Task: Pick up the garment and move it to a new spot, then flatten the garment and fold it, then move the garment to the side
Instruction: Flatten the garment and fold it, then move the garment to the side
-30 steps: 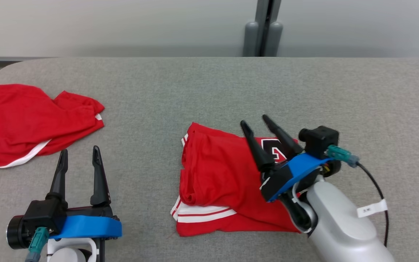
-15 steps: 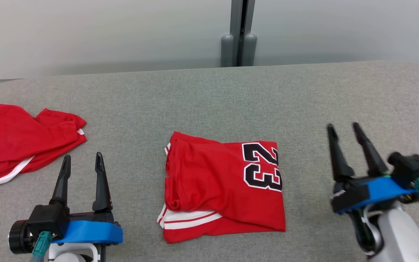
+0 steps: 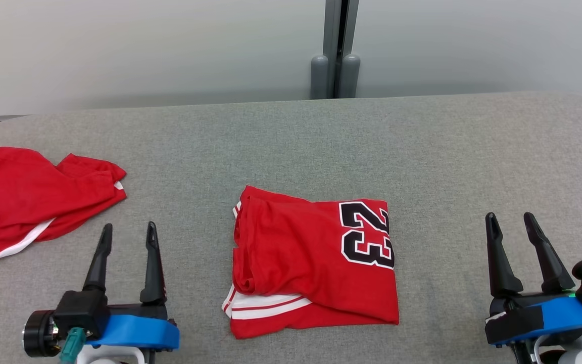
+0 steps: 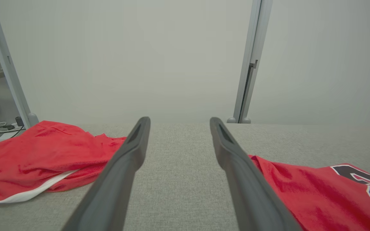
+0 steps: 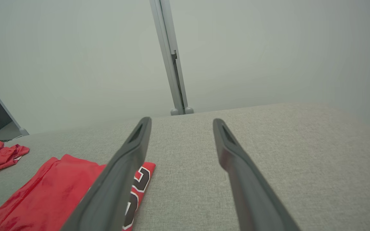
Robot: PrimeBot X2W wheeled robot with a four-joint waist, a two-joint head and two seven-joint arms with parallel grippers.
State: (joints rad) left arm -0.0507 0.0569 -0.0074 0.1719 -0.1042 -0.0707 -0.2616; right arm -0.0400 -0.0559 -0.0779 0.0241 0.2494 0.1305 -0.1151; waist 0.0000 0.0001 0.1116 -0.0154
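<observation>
The garment (image 3: 311, 263) is a red jersey with a black "23" and white trim, lying folded into a rough square at the middle of the grey table (image 3: 291, 141). Its right part shows in the left wrist view (image 4: 316, 189), and in the right wrist view (image 5: 53, 195) it lies at the lower left. My left gripper (image 3: 128, 232) hovers open at the lower left, apart from the jersey, with nothing between its fingers. My right gripper (image 3: 511, 222) stands open at the lower right, well clear of the jersey's right edge and empty.
A second red garment with white trim (image 3: 33, 199) lies crumpled at the table's left edge, also seen in the left wrist view (image 4: 43, 160). A grey post (image 3: 335, 50) stands behind the table against a pale wall. Bare table stretches right of the jersey.
My right gripper has lifted off the folded jersey and drawn back to the lower right. The camera has shifted too. The jersey lies uncovered, its number in full sight.
</observation>
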